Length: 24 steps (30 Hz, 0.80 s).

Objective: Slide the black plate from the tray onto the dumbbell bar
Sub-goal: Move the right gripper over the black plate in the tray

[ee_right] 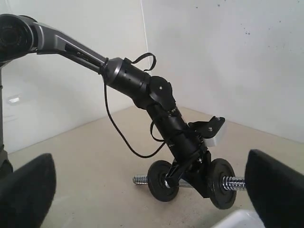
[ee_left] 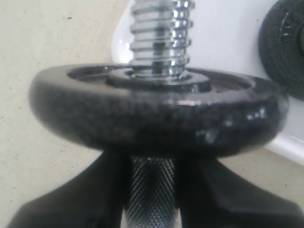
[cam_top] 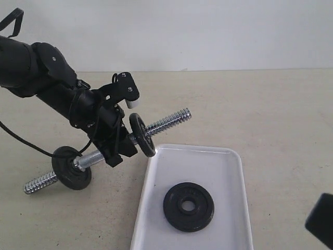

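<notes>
A black plate lies flat in the white tray. My left gripper is shut on the knurled middle of the dumbbell bar. The bar is tilted, its threaded right end raised over the tray's far corner. Two other black discs sit on the bar, one either side of the gripper. The left wrist view shows one disc close up, the knurled bar between my fingers, and the tray's plate beyond. My right gripper stands open and empty, right of the tray, fingers wide apart.
A beige tabletop runs back to a white wall. A black cable hangs from the left arm over the table. The tray reaches the front edge of the exterior view.
</notes>
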Each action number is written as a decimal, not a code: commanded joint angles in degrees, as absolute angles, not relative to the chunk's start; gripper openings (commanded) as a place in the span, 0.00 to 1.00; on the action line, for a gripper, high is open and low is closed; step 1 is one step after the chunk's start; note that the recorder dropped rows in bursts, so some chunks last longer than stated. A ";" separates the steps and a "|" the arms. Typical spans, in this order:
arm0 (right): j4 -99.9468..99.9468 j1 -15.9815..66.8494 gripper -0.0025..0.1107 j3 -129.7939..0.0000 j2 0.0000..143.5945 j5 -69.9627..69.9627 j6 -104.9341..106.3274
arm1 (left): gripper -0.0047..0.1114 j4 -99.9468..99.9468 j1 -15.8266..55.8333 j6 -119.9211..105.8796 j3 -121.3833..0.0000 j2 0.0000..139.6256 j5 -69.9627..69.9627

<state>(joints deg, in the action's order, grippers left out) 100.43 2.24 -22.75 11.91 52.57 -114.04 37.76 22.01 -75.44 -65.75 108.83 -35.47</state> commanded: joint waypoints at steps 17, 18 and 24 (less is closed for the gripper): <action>99.95 1.88 0.95 -22.53 40.42 52.35 -100.87 | 0.08 42.54 22.27 -75.10 -65.96 105.89 -35.87; 99.95 1.88 0.95 -22.53 42.37 52.35 -100.46 | 0.08 42.54 22.27 -75.10 -65.96 105.89 -35.87; 94.56 1.88 0.95 -23.09 50.99 58.10 -101.18 | 0.08 42.54 22.27 -75.10 -65.96 105.89 -35.64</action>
